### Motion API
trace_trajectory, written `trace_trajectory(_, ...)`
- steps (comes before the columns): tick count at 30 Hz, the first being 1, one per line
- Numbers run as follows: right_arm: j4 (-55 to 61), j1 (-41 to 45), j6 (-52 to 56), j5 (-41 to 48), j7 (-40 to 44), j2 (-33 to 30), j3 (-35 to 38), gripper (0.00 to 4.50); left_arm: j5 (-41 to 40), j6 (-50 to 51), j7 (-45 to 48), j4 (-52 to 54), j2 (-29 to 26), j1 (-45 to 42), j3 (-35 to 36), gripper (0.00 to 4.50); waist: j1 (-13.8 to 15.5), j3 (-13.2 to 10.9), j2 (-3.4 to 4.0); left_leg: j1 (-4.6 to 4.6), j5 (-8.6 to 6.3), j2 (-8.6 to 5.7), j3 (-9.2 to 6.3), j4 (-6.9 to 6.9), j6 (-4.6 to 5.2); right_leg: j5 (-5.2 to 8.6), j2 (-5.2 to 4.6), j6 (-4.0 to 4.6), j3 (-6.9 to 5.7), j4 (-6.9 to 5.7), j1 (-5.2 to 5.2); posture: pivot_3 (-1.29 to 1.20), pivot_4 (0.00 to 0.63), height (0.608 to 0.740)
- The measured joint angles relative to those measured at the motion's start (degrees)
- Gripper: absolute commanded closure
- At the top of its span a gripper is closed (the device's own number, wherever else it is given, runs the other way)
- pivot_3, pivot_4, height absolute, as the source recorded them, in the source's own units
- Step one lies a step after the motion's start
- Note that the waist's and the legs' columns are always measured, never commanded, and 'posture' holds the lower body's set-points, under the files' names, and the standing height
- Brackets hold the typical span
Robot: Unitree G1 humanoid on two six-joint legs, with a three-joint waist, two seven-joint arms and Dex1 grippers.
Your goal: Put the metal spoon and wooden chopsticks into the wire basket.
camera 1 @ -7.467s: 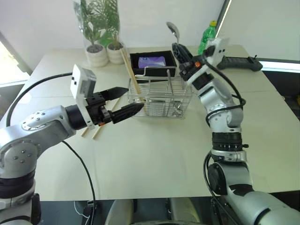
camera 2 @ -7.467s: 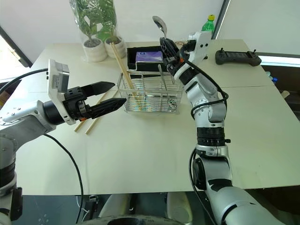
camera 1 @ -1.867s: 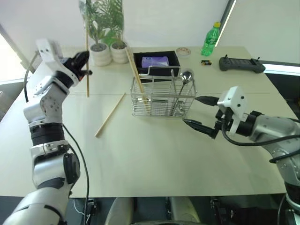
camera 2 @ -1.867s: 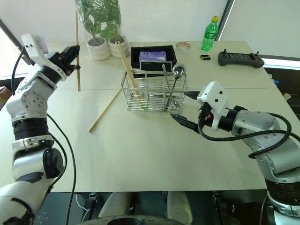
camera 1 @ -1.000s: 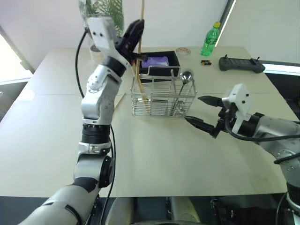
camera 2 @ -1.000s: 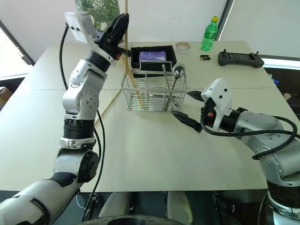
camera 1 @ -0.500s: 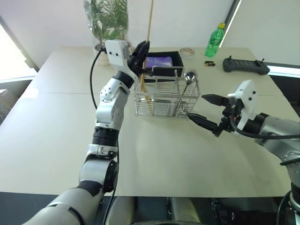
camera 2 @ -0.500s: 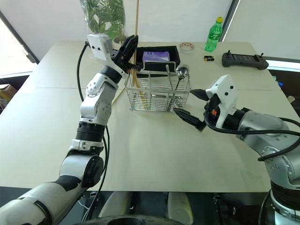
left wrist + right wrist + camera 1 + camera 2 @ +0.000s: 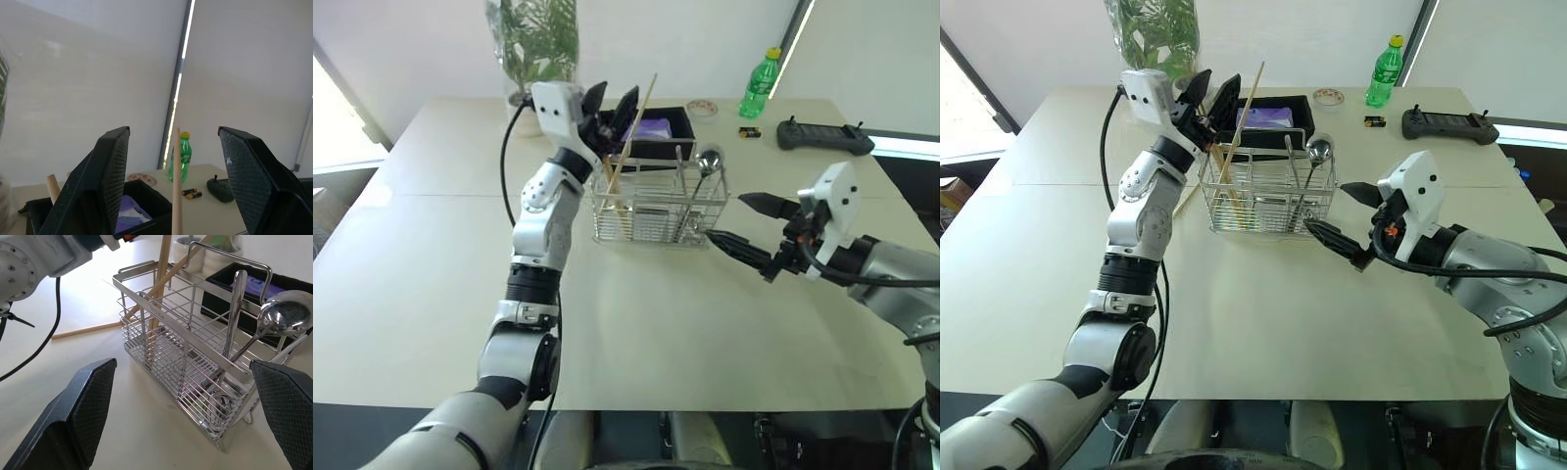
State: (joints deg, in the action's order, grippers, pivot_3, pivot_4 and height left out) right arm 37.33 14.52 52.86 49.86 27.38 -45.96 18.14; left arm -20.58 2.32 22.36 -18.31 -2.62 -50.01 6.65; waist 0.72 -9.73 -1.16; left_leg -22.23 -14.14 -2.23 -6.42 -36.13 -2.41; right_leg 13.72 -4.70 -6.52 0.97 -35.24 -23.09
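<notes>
Above wire basket: left gripper open, wooden chopsticks leaning inside, unheld. Right of basket: right gripper open, empty.

The wire basket stands on the counter between the two tools: just below the left tool, just left of the right tool. Wooden chopsticks and the metal spoon stand in it. A tray lies behind it.
</notes>
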Motion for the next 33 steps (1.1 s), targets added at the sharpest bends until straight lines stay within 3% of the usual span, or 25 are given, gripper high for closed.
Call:
trace_trajectory(6, -0.6, 0.1, -0.1, -0.1, -0.1, 0.0, -0.2, 0.0, -2.2, 5.5, -1.1, 4.3, -4.1, -1.3, 2.1, 1.47, 0.0, 0.0, 0.0, 0.0, 0.0, 0.01, 0.0, 0.0, 0.0, 0.0, 0.01, 0.0, 0.0, -0.01, 0.0, 0.0, 0.15, 0.716)
trace_trajectory(12, -0.6, 0.1, -1.0, -0.8, 0.3, 0.0, -1.7, 0.0, -4.3, 12.7, -0.8, 9.6, -11.9, -2.6, 3.9, 1.47, -0.2, 0.0, 0.01, 0.02, 0.0, 0.02, 0.0, 0.01, 0.0, 0.0, 0.03, 0.0, 0.0, -0.02, -0.01, 0.0, 0.15, 0.716)
trace_trajectory(17, -0.6, 0.1, -1.9, -1.7, 0.7, 0.1, -2.4, 0.0, -6.0, 17.1, 0.5, 9.5, -16.9, -3.2, 5.8, 1.47, -0.1, 0.0, 0.0, 0.01, 0.0, 0.02, -0.01, 0.0, 0.0, 0.0, 0.03, 0.0, -0.01, -0.02, -0.01, 0.0, 0.15, 0.716)
trace_trajectory(22, -0.6, -0.2, -2.8, -3.1, 1.4, 0.1, -3.9, 0.0, -8.3, 25.4, 5.9, 7.7, -25.3, -4.9, 6.2, 1.47, -0.4, 0.0, 0.02, 0.04, 0.0, 0.02, -0.01, 0.03, 0.0, 0.0, 0.03, 0.0, -0.01, -0.03, -0.01, 0.0, 0.15, 0.716)
trace_trajectory(27, -0.6, -1.5, -5.2, -6.6, 3.9, -0.8, -6.3, 0.0, -8.0, 34.1, 10.9, 1.9, -32.7, -5.6, 4.7, 1.47, -0.7, 0.0, 0.01, 0.04, 0.0, 0.03, -0.01, 0.02, 0.0, 0.0, 0.04, 0.0, -0.02, -0.05, -0.02, 0.0, 0.15, 0.716)
trace_trajectory(33, 0.3, -3.0, -8.4, -9.9, 8.3, -4.6, -7.1, 0.0, -2.4, 41.5, 18.3, -2.2, -39.8, -8.9, -4.4, 1.47, -0.7, 0.0, 0.0, 0.03, 0.0, 0.03, -0.01, 0.05, 0.0, 0.01, 0.04, 0.0, -0.02, -0.02, -0.02, 0.0, 0.15, 0.716)
